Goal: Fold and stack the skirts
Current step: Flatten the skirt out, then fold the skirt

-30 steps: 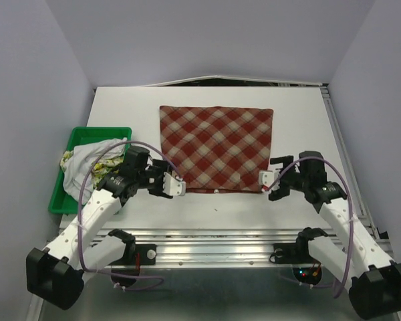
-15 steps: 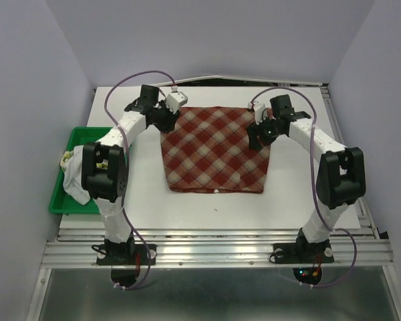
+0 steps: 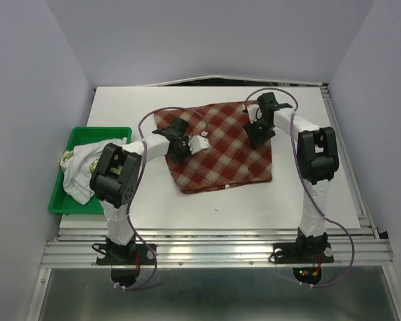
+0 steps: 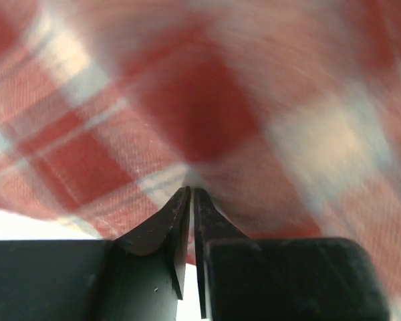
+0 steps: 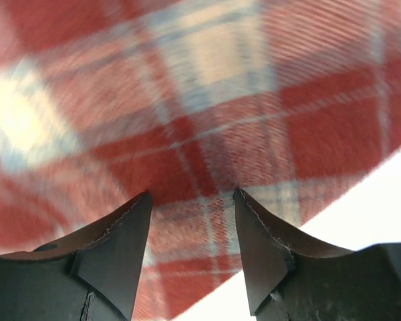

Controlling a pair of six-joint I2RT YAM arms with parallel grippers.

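The red-and-cream plaid skirt (image 3: 230, 150) lies spread on the white table, skewed, with its left side drawn inward. My left gripper (image 3: 182, 144) is over the skirt's left part. In the left wrist view its jaws (image 4: 190, 190) are pressed almost together, with plaid cloth (image 4: 207, 100) pinched at the tips. My right gripper (image 3: 255, 136) sits on the skirt's upper right. In the right wrist view its fingers (image 5: 190, 195) stand apart over the plaid cloth (image 5: 207, 100) near an edge. A white skirt (image 3: 87, 167) lies bunched in the tray, and a bit of fruit-print cloth (image 3: 67, 158) shows beside it.
A green plastic tray (image 3: 80, 134) stands at the table's left edge. Both arms stretch far over the table from their bases (image 3: 123, 251) at the near edge. Grey walls close in the table on three sides.
Both arms swung from the skirt's near corners to its far corners. The left gripper then closed on the cloth and pulled it toward the middle, skewing the skirt. The right jaws narrowed.
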